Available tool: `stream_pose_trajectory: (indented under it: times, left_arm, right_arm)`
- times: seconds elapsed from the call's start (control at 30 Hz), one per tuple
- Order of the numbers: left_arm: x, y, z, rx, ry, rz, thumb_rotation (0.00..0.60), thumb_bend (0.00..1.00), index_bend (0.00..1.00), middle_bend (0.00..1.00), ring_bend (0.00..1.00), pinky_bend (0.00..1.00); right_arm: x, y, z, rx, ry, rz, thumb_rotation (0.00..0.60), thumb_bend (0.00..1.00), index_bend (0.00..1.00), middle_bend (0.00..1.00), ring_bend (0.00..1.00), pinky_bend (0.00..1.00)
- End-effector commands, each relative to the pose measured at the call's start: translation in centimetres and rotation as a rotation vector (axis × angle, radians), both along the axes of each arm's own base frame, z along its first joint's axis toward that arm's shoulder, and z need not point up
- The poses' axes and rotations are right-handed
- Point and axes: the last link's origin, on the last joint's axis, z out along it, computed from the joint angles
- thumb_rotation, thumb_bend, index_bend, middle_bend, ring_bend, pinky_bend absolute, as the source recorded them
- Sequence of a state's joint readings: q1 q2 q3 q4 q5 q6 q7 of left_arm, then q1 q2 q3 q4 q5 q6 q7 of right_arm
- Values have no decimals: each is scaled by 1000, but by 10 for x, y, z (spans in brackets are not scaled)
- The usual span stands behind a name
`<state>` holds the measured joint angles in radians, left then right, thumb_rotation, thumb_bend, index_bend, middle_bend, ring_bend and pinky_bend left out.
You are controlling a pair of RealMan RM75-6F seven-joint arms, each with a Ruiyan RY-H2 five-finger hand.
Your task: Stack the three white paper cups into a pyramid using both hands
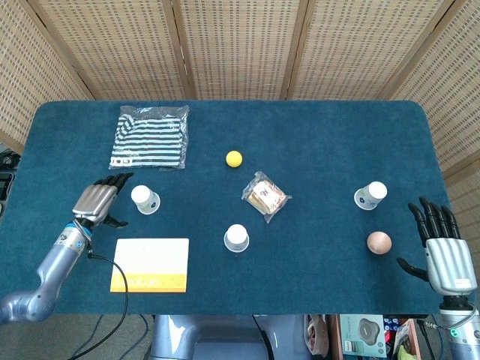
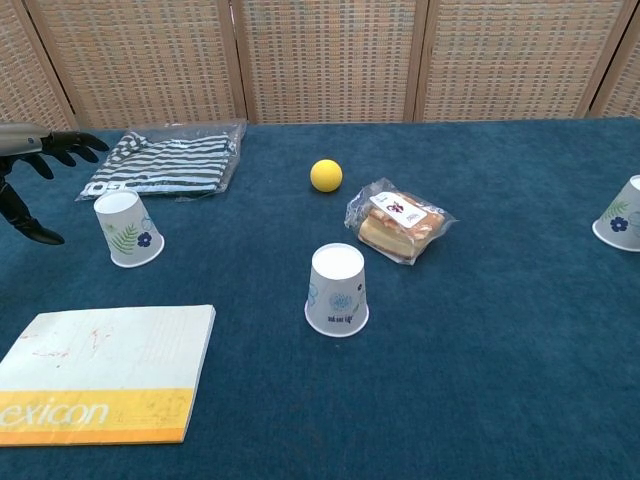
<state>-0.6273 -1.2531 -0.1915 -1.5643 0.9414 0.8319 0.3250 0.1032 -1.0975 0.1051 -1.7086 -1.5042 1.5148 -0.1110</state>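
Three white paper cups stand upside down on the blue table (image 1: 315, 127). The left cup (image 1: 145, 199) (image 2: 128, 229) is just right of my left hand (image 1: 99, 201) (image 2: 32, 170), whose fingers are spread and hold nothing. The middle cup (image 1: 236, 238) (image 2: 337, 290) stands near the front centre. The right cup (image 1: 371, 195) (image 2: 621, 216) is at the far right. My right hand (image 1: 442, 251) hangs open past the table's front right corner, below and right of that cup.
A yellow-banded book (image 1: 150, 264) lies front left, close below my left hand. A striped cloth in a bag (image 1: 150, 136), a yellow ball (image 1: 234, 158), a wrapped sandwich (image 1: 265, 196) and a pinkish-brown ball (image 1: 379, 242) also lie on the table.
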Motion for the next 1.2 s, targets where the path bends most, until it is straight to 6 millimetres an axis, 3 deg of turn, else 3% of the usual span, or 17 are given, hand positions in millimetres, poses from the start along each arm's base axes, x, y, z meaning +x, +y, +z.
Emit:
stream_pose_trajectory:
  times: [0.03, 0.47, 0.67, 0.87, 1.2]
  left_arm:
    - [4, 12, -10, 5, 26, 10, 600, 65, 42, 111, 123, 187]
    - [27, 33, -44, 45, 79, -66, 600, 122, 294, 305, 290, 353]
    - [31, 37, -53, 89, 134, -82, 600, 212, 313, 323, 302, 369]
    - [32, 40, -58, 112, 136, -70, 600, 347, 369, 394, 354, 447]
    - [31, 39, -56, 116, 116, -55, 600, 360, 389, 426, 373, 490]
  right_arm:
    - [-1, -1, 0, 2, -1, -3, 600, 0, 0, 0, 0, 0]
    - [-2, -3, -1, 8, -5, -9, 600, 0, 0, 0, 0, 0]
    - [-5, -5, 1, 8, -10, -21, 600, 0, 0, 0, 0, 0]
    - [-6, -5, 2, 6, -15, -27, 600, 0, 0, 0, 0, 0]
    - [-6, -5, 2, 2, -17, -34, 600, 0, 0, 0, 0, 0]
